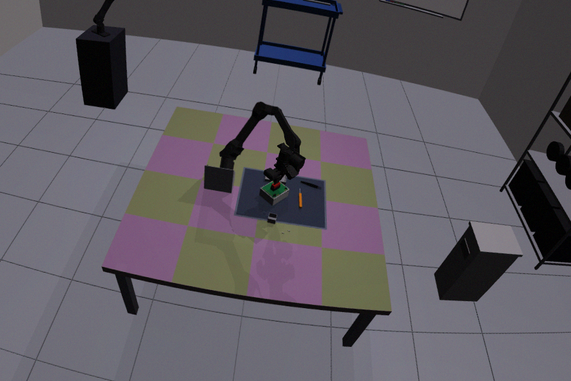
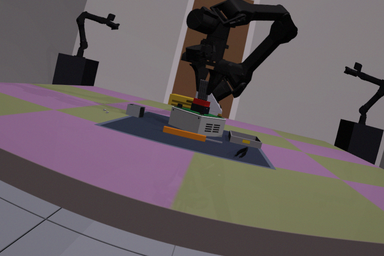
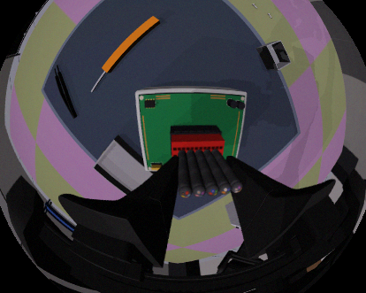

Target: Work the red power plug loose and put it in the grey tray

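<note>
Clamped by the fingers point(image 1: 275, 180) point(image 2: 200, 74) on the red power plug point(image 1: 275, 185) point(image 2: 201, 102) point(image 3: 197, 143); showing coloured wire ends point(image 3: 213, 191) in wrist view, not exterior.

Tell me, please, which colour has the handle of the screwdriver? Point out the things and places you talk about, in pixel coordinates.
Orange point(image 1: 300, 200) point(image 2: 184, 133) point(image 3: 129, 42); the wrist view shows it best.

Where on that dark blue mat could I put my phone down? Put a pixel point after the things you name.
Best spot: mat point(image 3: 195, 37) between the orange screwdriver point(image 1: 300, 200) point(image 2: 184, 134) point(image 3: 130, 43) and the small open box point(image 1: 272, 218) point(image 2: 135, 110) point(image 3: 270, 57). It's crowded around the circuit board point(image 1: 281, 188) point(image 3: 156, 119), where the gripper point(image 1: 275, 181) point(image 2: 203, 92) point(image 3: 202, 162) and grey tray point(image 2: 245, 140) point(image 3: 122, 165) sit.
</note>
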You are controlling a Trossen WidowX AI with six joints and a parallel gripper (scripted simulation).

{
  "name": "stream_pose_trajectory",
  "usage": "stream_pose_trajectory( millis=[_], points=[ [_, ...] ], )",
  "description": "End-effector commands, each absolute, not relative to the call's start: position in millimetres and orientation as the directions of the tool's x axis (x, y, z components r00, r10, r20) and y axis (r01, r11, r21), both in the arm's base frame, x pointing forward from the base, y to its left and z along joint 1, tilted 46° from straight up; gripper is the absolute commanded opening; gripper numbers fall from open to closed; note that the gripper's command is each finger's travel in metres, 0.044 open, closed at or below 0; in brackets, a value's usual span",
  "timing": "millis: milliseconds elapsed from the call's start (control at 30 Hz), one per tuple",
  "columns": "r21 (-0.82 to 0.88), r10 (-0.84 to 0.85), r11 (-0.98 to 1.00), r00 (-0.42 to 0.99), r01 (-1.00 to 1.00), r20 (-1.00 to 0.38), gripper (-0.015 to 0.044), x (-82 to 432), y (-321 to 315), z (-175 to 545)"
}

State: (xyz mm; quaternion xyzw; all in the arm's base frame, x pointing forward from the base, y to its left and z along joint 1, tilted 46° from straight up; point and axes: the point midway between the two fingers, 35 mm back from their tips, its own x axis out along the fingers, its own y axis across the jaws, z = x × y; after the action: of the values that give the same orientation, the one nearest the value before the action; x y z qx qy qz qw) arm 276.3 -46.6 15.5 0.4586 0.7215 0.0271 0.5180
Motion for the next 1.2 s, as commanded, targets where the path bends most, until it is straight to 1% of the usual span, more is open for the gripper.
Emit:
stream_pose_trajectory(
  millis=[0, 267, 367, 500, 733, 867, 1000, 1167],
  points=[
    [0.495, 0.667, 0.591, -0.041, 0.637, -0.744, 0.0000, 277.4, -54.1, 26.4],
    [0.627, 0.766, 0.454, 0.081, 0.634, -0.637, 0.0000, 266.9, -63.7, 17.6],
    [0.647, 0.781, 0.429, 0.101, 0.631, -0.617, 0.0000, 265.1, -65.5, 16.3],
    [0.623, 0.764, 0.459, 0.077, 0.634, -0.641, 0.0000, 267.2, -64.2, 18.7],
    [0.494, 0.666, 0.592, -0.042, 0.637, -0.745, 0.0000, 277.5, -57.1, 29.4],
    [0.455, 0.635, 0.626, -0.074, 0.634, -0.769, 0.0000, 280.2, -55.4, 32.6],
    [0.486, 0.660, 0.599, -0.048, 0.636, -0.750, 0.0000, 278.0, -57.9, 31.2],
    [0.582, 0.734, 0.505, 0.038, 0.637, -0.678, 0.0000, 270.5, -65.6, 25.9]
  ],
)
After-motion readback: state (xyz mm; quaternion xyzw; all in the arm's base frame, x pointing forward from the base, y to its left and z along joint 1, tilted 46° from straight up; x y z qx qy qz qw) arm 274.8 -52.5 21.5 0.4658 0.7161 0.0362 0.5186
